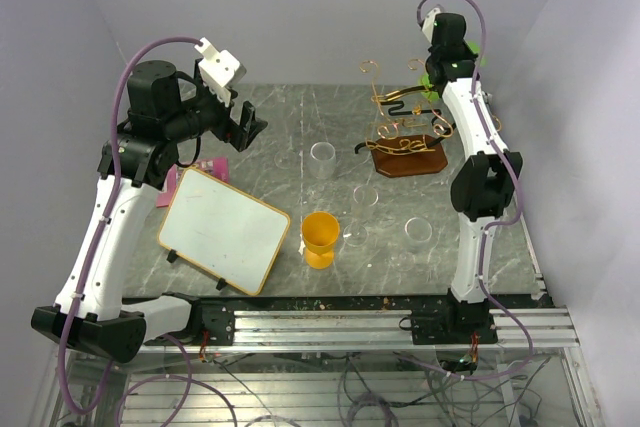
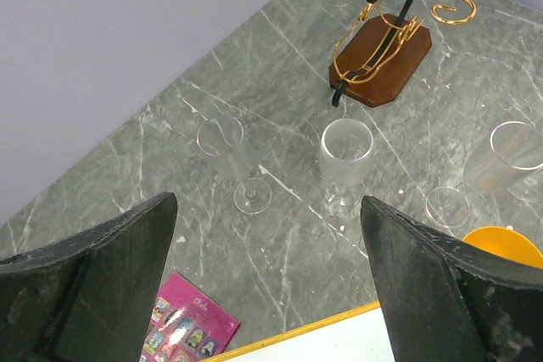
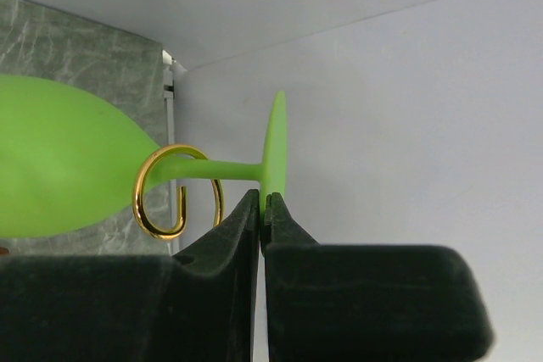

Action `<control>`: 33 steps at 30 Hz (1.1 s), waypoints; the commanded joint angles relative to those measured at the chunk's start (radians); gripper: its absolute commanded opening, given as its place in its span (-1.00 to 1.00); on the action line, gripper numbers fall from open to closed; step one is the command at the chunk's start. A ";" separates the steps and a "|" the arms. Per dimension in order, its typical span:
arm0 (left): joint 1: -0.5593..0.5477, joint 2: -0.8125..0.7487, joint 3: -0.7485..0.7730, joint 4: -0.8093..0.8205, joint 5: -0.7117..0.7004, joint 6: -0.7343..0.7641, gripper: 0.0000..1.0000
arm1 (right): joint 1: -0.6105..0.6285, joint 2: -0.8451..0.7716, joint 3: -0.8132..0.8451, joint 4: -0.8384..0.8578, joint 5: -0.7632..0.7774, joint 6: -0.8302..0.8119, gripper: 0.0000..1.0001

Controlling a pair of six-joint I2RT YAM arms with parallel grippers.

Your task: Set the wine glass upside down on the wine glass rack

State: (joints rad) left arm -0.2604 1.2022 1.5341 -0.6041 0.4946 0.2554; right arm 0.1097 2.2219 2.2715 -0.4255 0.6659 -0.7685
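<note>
The wine glass [image 3: 59,158] is bright green; its stem runs sideways through a gold hook [image 3: 153,203] of the wine glass rack [image 1: 405,142]. My right gripper [image 3: 265,203] is shut on the edge of the glass's round foot [image 3: 277,146], held high at the back right above the rack's wooden base [image 2: 382,61]. In the top view only slivers of green [image 1: 431,79] show beside that gripper [image 1: 440,62]. My left gripper [image 2: 267,205] hangs open over the table's left side, holding nothing, well away from the rack.
Four clear glasses [image 2: 222,146] [image 2: 346,154] [image 2: 509,158] stand on the grey marble table between the arms. An orange cup [image 1: 320,237] and a tilted whiteboard [image 1: 225,229] sit near the front. A pink card [image 2: 187,328] lies under my left gripper. Walls close in on both sides.
</note>
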 commanded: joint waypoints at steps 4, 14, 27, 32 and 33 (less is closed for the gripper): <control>0.004 -0.012 0.004 0.002 0.005 0.018 0.99 | -0.009 0.033 0.049 0.052 -0.012 -0.017 -1.00; 0.004 -0.010 0.003 -0.002 0.003 0.025 0.99 | 0.005 0.026 0.019 0.044 -0.060 -0.019 -1.00; 0.005 -0.005 0.004 -0.005 0.003 0.032 0.99 | 0.021 -0.004 -0.059 0.074 -0.114 -0.061 -1.00; 0.004 -0.003 0.003 -0.009 0.005 0.035 0.99 | 0.021 0.001 -0.056 0.066 -0.116 -0.069 -1.00; 0.004 -0.004 0.001 -0.010 0.006 0.035 0.99 | 0.020 0.000 -0.056 0.065 -0.117 -0.070 -1.00</control>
State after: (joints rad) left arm -0.2588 1.2026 1.5341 -0.6186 0.4942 0.2798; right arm 0.1261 2.2353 2.2250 -0.3870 0.5793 -0.8322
